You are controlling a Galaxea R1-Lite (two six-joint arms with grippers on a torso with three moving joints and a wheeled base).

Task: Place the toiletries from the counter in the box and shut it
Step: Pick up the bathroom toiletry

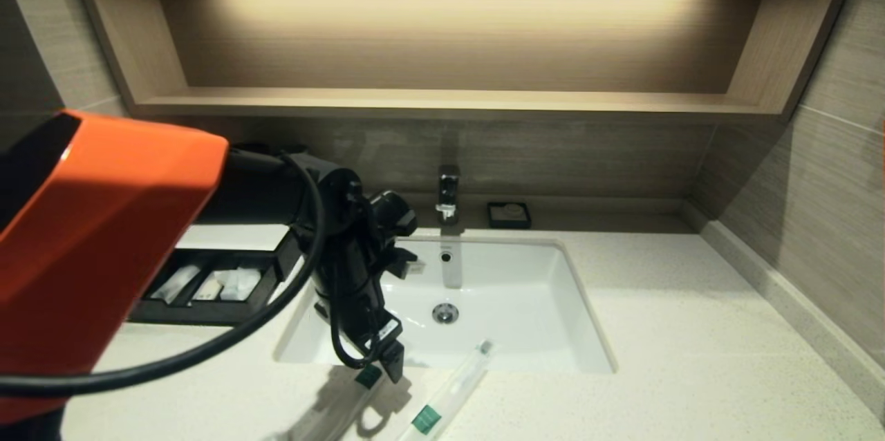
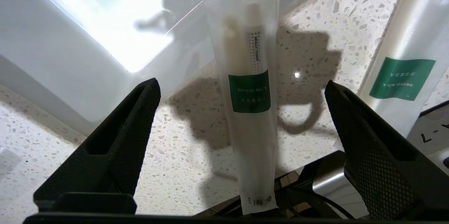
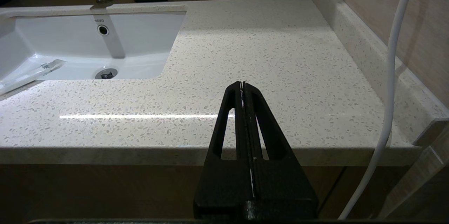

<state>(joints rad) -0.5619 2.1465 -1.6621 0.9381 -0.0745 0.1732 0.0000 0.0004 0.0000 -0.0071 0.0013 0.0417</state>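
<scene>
The left gripper, jaws spread wide and holding nothing, hangs over a sleeved dental kit at the lower centre of the head view, on the front strip of the speckled counter. In the left wrist view the kit lies between the two black fingers, its far end reaching over the rim of the white sink. A second dental kit lies just beside it, also with a green label band. The black box sits at mid-left of the head view, drawer pulled out with small packets inside. The right gripper is parked, pressed closed, higher than the counter top.

The kit looks light, and its thin clear sleeve is likely slick and crinkly around a stiff core. The best hold seems to be across the green band, where the contents are firmest, not the loose ends.
</scene>
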